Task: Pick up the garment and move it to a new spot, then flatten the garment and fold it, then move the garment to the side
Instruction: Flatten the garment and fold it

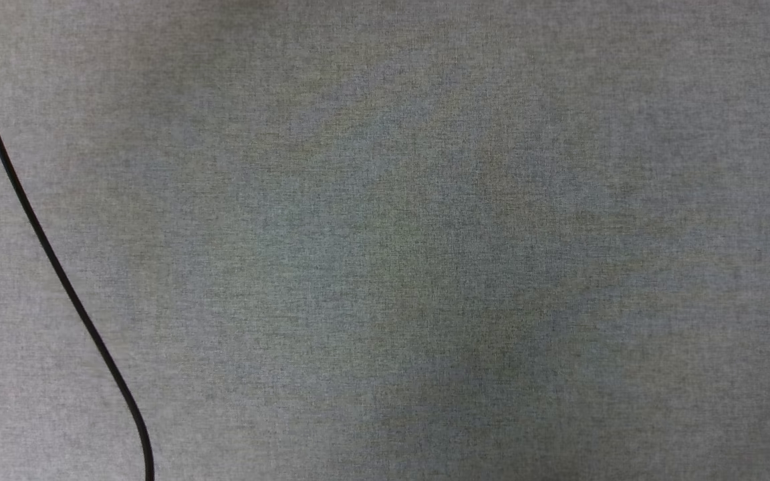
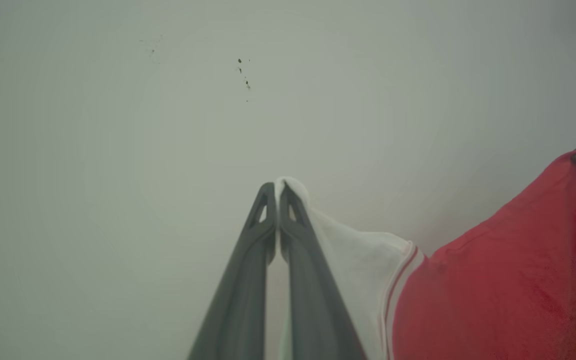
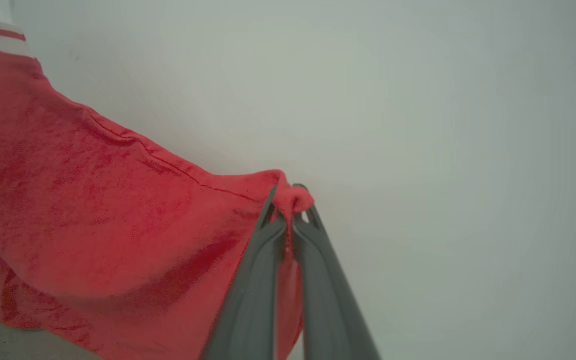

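Two grippers, both clamped on one garment. The left gripper [image 2: 277,189] has its two long dark fingers [image 2: 238,300] pressed together tip to tip, aimed at a plain pale surface [image 2: 118,150] with a few dark specks [image 2: 244,77] beyond the tips. It pinches the white sleeve edge of the red basketball-style T-shirt with white sleeves and red-and-white striped trim [image 2: 508,280]. One white fold pokes out past the tips; the sleeve, then the red body, run off to the right of the fingers and below them. The right gripper [image 3: 290,202] has two dark fingers [image 3: 253,300] likewise closed at the tips, pointing at the same kind of pale blank surface, with a small bunch of red hem nipped between them. Here the shirt [image 3: 93,215] spreads left of and below the fingers, taut along its top edge, with one striped band at the far upper left. The head view shows one grey woven fabric surface [image 1: 425,234] and one thin black cable [image 1: 44,240] curving down its left side.
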Controlling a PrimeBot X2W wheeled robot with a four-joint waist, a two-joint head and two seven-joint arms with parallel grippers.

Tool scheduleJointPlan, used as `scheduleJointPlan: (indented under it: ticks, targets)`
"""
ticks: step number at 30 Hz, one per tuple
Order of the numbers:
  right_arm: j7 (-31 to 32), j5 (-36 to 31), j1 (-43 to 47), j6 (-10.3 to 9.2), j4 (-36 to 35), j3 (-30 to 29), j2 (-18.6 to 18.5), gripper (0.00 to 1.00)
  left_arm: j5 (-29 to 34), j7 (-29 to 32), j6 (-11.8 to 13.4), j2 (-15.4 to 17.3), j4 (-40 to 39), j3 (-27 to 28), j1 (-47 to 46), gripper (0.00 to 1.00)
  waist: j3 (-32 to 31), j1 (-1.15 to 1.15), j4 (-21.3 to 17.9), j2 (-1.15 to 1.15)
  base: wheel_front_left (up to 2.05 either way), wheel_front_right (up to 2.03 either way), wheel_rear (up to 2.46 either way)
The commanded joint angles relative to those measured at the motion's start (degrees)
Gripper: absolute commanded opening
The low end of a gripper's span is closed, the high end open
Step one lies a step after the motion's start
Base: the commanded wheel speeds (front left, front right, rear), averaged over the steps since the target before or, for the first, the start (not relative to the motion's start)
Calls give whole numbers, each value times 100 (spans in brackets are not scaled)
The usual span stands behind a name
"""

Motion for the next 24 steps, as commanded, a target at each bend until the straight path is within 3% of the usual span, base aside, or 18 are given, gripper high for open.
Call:
scheduleJointPlan:
  ticks: [1,7,14,17,24]
  targets:
    - [-112,67,216,-4,63,137,21,0,-64,-100,-46,2,97,-18,213,0,12,-1,-10,0,0,0,0]
    - [-433,423,979,-4,188,711,-14,0,-301,-339,-124,-15,267,-71,1134,0,-122,-1,-7,0,0,0,0]
    - [-769,970,2137,-4,-119,1408,-270,0,-484,-452,-176,113,-114,-229,2738,0,-630,-1,-1,0,0,0,0]
    - [-875,1230,2746,-4,-341,1646,-461,0,-541,-466,-72,189,-538,-275,3609,0,-947,-1,3,0,0,0,0]
    - [-964,1696,4287,-4,-881,2051,-944,0,-690,-354,452,603,-1825,-558,5927,0,-1739,-1,15,0,0,0,0]
